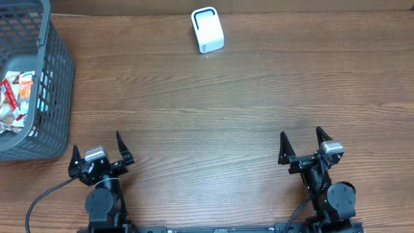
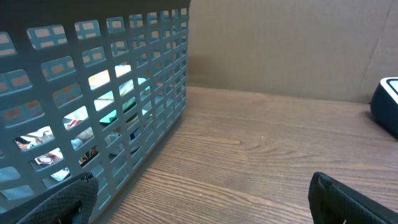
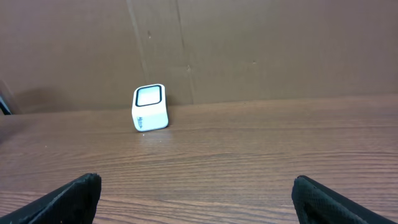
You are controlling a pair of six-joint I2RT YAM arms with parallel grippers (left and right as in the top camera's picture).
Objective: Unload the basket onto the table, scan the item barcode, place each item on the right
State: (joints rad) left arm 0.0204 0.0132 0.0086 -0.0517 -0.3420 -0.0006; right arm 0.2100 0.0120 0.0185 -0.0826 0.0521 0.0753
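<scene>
Both tools are spread fully apart and hold nothing. The left gripper (image 1: pixel 98 149) sits well apart from the scanner (image 1: pixel 207 30), towards the near edge of the table (image 1: pixel 207 110) and off to the scanner's left. Its jaws are released and touch no object. The right gripper (image 1: pixel 302 139) sits equally far from the scanner, towards the near edge and off to its right, also released and empty. The fingers (image 3: pixel 68 199) on both are black, tapered and matte, with a finely textured surface.

The scanner is a small white box with rounded corners, made of smooth plastic, and its pale window is framed by a thin dark line. It stands on the table's far side, close to a brown cardboard wall (image 3: pixel 280 50). The tabletop is brown with a long, straight wood grain.

Well to the scanner's left stands a basket (image 1: pixel 58 81) of grey plastic, its walls an open lattice of small rectangular holes. Inside lie crinkled snack packets (image 1: pixel 16 103) in red, orange and white, loosely heaped on the bottom. These are the items to scan, and no barcode can be made out on them
</scene>
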